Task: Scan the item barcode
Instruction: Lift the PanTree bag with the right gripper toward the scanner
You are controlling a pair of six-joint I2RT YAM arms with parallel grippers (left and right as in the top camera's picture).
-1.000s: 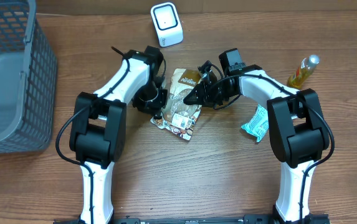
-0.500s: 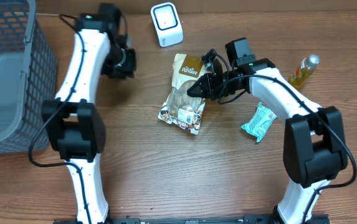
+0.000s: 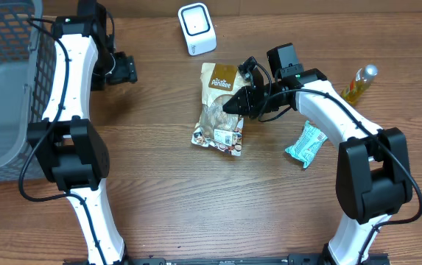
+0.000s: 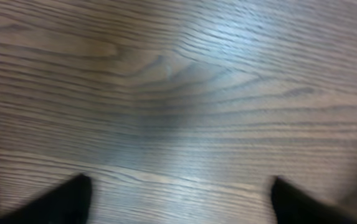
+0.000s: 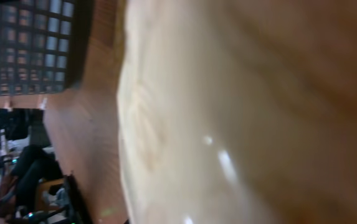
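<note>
At the wooden table (image 3: 196, 206), my right gripper (image 3: 234, 104) is pressed together on the right edge of the snack pouch (image 3: 216, 110), pinching it near its middle. The pouch, cream and brown with a printed label at the top, is held up above the centre of the table, just below the white barcode scanner (image 3: 197, 28), near it but not touching. My right wrist camera sees mostly the pouch's pale surface (image 5: 228, 124), blurred and filling most of the view.

My left gripper (image 3: 124, 68) hangs over bare wood at the far left, well apart from the pouch, beside the grey wire basket (image 3: 4, 88). Its fingers (image 4: 66, 199) stand spread wide, with nothing between them.

A bottle (image 3: 359, 84) of yellow liquid and a teal packet (image 3: 305, 143) lie to my right.
</note>
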